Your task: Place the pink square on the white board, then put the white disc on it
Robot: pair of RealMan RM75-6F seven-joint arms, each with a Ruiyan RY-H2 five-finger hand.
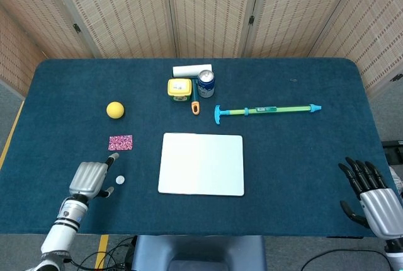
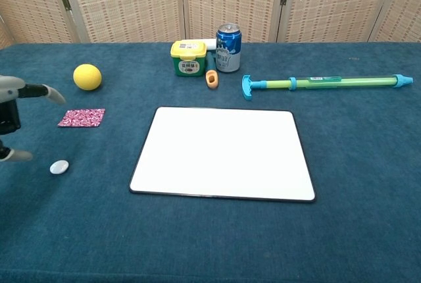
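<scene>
The pink square [image 1: 120, 142] [image 2: 81, 118] lies flat on the blue cloth, left of the white board [image 1: 201, 163] [image 2: 223, 153]. The small white disc [image 1: 119, 180] [image 2: 59, 166] sits a little nearer the front edge than the square. My left hand [image 1: 91, 179] [image 2: 13, 115] hovers just left of the disc, fingers apart and holding nothing; its fingers and part of its body show at the chest view's left edge. My right hand [image 1: 371, 192] stays at the front right corner with fingers spread, empty, far from all of these.
At the back stand a yellow-lidded box [image 1: 179, 88], a blue can [image 1: 206, 83], a white roll [image 1: 192, 70] and a small orange piece [image 1: 195, 108]. A green and blue pump [image 1: 266, 110] lies right of them. A yellow ball [image 1: 114, 109] sits behind the pink square.
</scene>
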